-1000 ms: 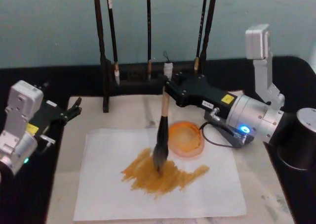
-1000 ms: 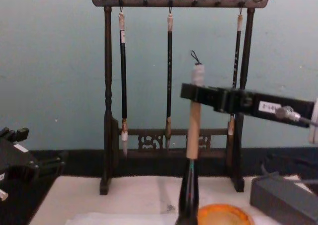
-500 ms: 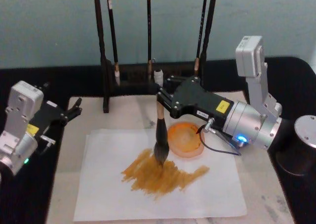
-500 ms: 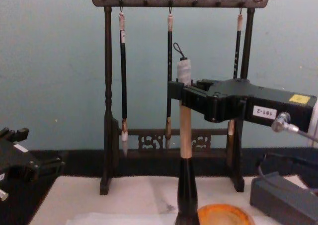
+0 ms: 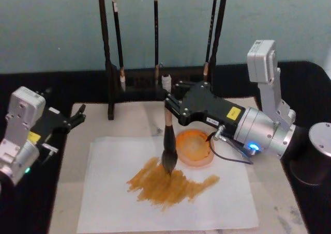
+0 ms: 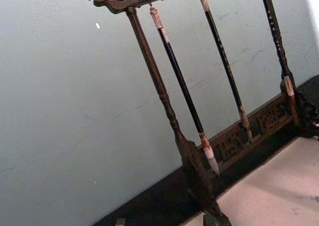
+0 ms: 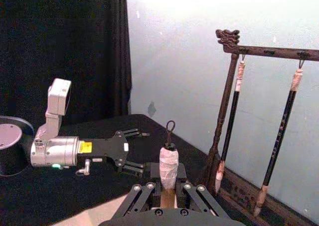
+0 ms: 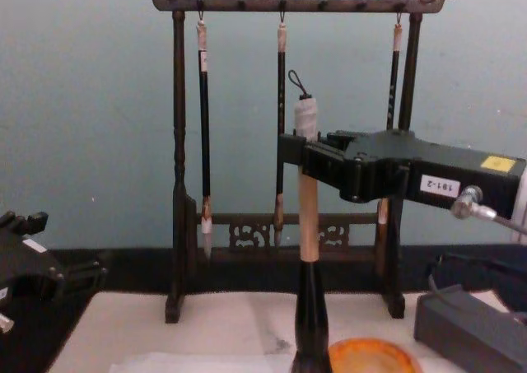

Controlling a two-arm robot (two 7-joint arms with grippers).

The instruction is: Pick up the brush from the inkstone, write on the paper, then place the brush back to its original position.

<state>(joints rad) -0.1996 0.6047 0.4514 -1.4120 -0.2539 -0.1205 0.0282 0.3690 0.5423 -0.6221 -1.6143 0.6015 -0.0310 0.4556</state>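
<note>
One wide off-white paper (image 5: 114,208) is laid flat on the pale bench (image 5: 64,203) nearest the robot, and its middle is covered by ochre strokes (image 5: 170,185). The brush (image 5: 168,133) is held upright over them, with its dark bristles set down on the far edge of the strokes. Its tan handle is clamped just under the white cap by the right pincer (image 5: 168,107), which is extended from the right. A round orange ink dish (image 5: 194,147) is seen just beside the brush, at the paper's far edge. At the bench's left edge the left pincer (image 5: 78,115) is parked, with its fingers spread apart. Farther back, three thin brushes (image 8: 281,126) are hung from a dark wooden rack (image 8: 179,142) against a blue-grey wall (image 8: 90,101).
</note>
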